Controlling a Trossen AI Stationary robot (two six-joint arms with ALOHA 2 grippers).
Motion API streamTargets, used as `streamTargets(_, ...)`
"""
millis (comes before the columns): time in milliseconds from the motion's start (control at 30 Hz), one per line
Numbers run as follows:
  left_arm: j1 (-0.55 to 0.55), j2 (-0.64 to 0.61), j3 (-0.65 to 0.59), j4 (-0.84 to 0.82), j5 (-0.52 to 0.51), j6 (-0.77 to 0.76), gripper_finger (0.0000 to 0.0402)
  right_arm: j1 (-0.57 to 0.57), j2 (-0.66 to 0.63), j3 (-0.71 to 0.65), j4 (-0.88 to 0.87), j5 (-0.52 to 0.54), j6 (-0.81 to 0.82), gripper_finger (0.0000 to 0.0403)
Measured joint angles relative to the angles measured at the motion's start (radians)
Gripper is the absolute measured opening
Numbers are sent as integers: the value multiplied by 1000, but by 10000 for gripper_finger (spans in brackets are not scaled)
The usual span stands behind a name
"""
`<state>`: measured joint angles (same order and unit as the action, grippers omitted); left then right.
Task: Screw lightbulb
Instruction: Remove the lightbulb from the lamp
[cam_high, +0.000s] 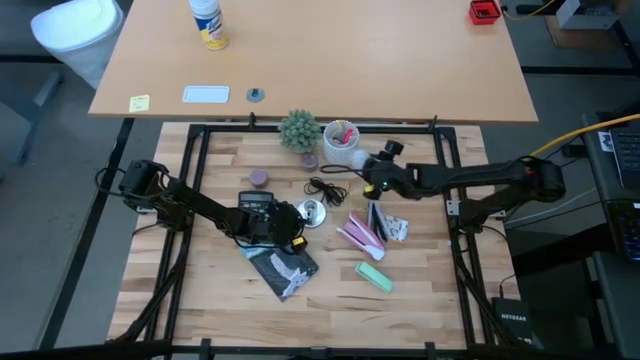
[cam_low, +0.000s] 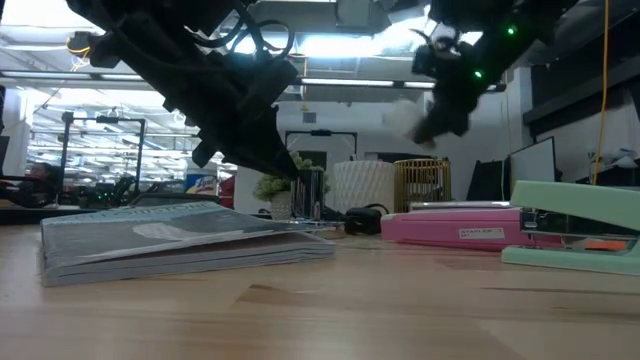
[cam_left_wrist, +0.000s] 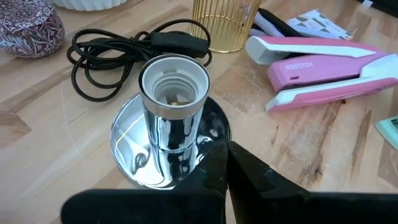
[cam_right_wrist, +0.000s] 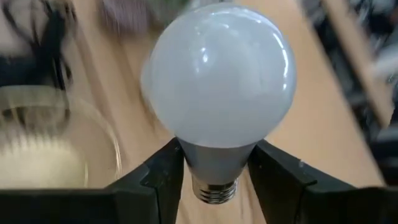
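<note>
**High view to wrist views: bulb carried, socket not held**

High view: the right hand (cam_high: 372, 185) is seen raised over the surface (cam_high: 420, 310), well apart from the shiny lamp base (cam_high: 313, 213), beside which the left hand (cam_high: 292, 222) is set. The step is judged to be bringing the bulb to the socket.

Low view: the lightbulb (cam_low: 403, 120) is shown held high, clear of the pink stapler (cam_low: 455, 222) below; open room is left for a descent.

Left wrist view: the left hand's fingers (cam_left_wrist: 217, 168) are closed on nothing above the base rim, and the open socket (cam_left_wrist: 173, 84) is seen upright. A black cord (cam_left_wrist: 106, 50) lies just behind it.

Right wrist view: the lightbulb is gripped at its neck by the right hand's fingers (cam_right_wrist: 163, 174), screw end toward the wrist. Turning the screw end down over the socket is what the next move would call for.
</note>
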<state>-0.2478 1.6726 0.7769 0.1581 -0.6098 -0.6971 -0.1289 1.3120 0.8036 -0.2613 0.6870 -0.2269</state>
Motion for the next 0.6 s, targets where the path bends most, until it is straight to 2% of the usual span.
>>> streamTargets(133, 0, 0, 0, 0, 0, 2, 0, -42, -6, -1, -194, -48, 131, 170)
streamTargets(267, 0, 0, 0, 0, 0, 7, 0, -79, -6, -3, -292, -123, 239, 170)
streamTargets(400, 0, 0, 0, 0, 0, 9, 0, -122, -7, -54, -261, -201, 281, 170)
streamTargets(600, 0, 0, 0, 0, 0, 20, 0, -181, -6, -182, -156, -374, 326, 170)
